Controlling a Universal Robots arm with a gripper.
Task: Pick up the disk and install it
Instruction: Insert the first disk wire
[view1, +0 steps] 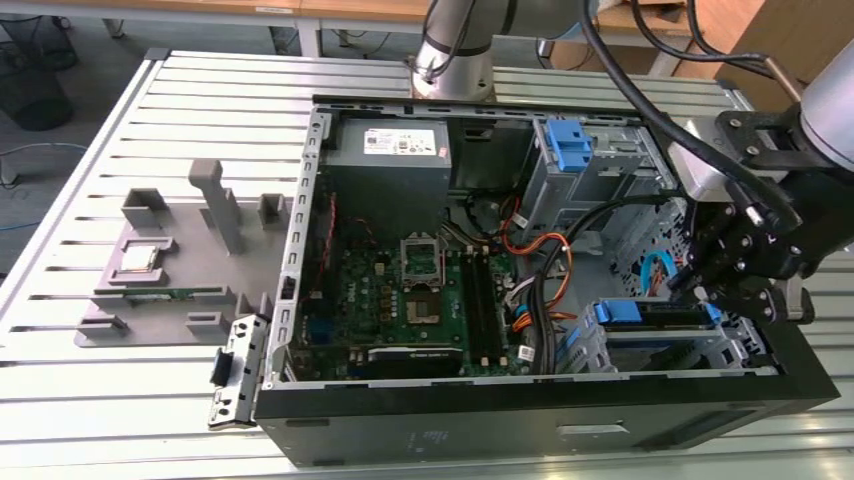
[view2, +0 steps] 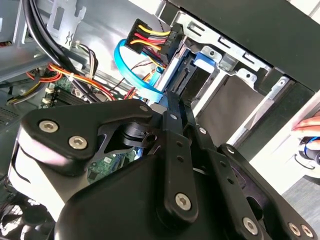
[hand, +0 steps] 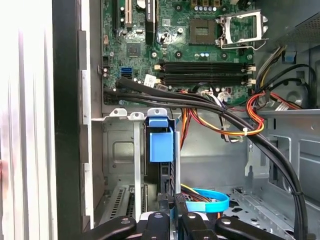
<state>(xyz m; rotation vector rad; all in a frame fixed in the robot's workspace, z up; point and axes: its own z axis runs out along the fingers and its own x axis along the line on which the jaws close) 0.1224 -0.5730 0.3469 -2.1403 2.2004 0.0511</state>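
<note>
While the disk (view1: 650, 313) sits in the bay (view1: 674, 352) at four o'clock of the computer case (view1: 534, 425), I cannot tell if the hand (view1: 703, 288) beside it grips. Probably stiff, heavyish, fragile: hold its edges.

**A:** Arm (view1: 447, 40) finish?
**B:** Brushed silver tube with a darker ring at its lower end. The wrist housing (view1: 830, 120) is pale grey and rounded.
**A:** Cabling?
**B:** Thick black cables (view1: 603, 55), smooth jacket, routed outside the arm in long curves.
**A:** Gripper (view2: 172, 97)?
**B:** Black all over in the second wrist view. Big rounded body, slightly glossy. Flat link plates (view2: 80, 130) with radiused corners, and narrow straight bars layered beside them. Exterior view shows the same black, blocky and angular.
**A:** Fasteners?
**B:** Silver socket-head screws (view2: 182, 201) at the pivots, hex recesses visible. Two sit on the large plate, with smaller ones clustered along the outer links.
</note>
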